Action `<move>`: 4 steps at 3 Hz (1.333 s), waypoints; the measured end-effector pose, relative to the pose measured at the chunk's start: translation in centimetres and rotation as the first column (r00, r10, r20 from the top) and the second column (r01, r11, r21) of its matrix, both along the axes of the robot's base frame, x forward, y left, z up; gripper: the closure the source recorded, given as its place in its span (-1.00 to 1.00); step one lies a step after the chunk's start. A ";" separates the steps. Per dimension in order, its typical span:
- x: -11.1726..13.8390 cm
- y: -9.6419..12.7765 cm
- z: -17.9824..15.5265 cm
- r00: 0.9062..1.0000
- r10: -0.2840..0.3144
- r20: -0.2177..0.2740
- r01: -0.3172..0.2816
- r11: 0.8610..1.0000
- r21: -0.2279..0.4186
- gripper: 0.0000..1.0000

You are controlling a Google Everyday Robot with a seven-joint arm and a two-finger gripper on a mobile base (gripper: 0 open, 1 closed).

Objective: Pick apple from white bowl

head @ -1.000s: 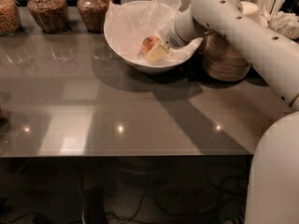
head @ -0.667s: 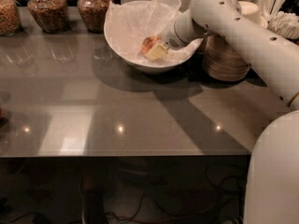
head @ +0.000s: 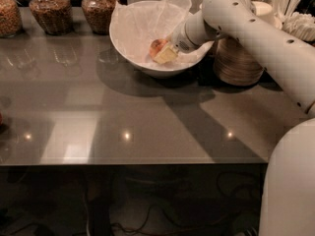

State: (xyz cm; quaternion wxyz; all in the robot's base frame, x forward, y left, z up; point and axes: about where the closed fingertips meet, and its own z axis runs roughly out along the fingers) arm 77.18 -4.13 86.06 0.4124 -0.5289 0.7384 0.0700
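The white bowl [head: 129, 53] stands at the back of the grey table, lined with crinkled white tissue paper. The small reddish-orange apple [head: 157, 46] lies inside it, near the middle. My gripper [head: 165, 54] reaches into the bowl from the right and is at the apple, touching or almost touching its right side. The white arm [head: 256, 28] crosses above the bowl's right rim and hides that part of the bowl.
Three glass jars [head: 47, 9] of brown food stand along the back left. A stack of cream disposable bowls [head: 238, 63] stands right of the white bowl, with cutlery [head: 290, 9] behind. The table's front edge [head: 133, 163] runs across below the middle.
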 end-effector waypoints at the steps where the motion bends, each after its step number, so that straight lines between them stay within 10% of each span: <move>1: -0.9 -0.4 1.4 1.000 0.007 0.030 -0.008 1.000 0.016 1.00; 4: -9.7 -5.1 9.1 0.987 0.089 0.138 -0.107 0.986 0.130 1.00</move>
